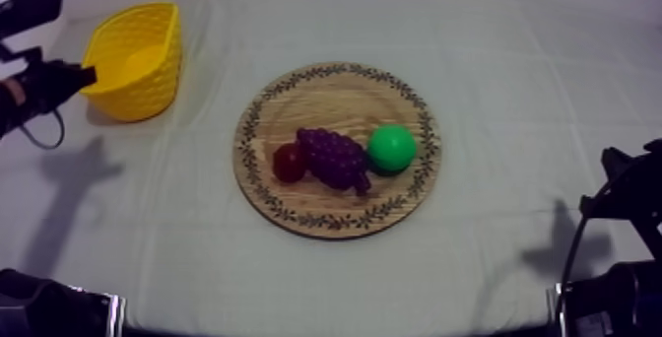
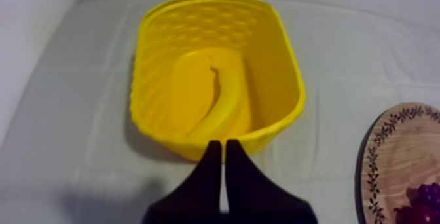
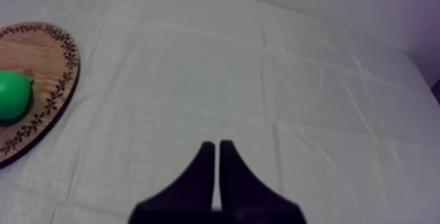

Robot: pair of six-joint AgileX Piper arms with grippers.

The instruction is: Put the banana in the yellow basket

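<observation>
Now | banana (image 2: 226,102) in yellow basket (image 2: 288,76) | left gripper (image 2: 223,145) closed, empty

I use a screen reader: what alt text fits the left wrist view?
A banana lies inside the yellow basket on the cloth-covered table. The left gripper, shut on nothing, points at the basket's near wall. Beside the basket is part of the wooden board, with grapes on it.

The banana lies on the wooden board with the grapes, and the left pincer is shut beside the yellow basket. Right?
No. The curved yellow toy banana lies inside the yellow plastic basket, not on the round wooden board with the patterned rim, as the left wrist view shows. The left pincer is shut beside the basket.
</observation>
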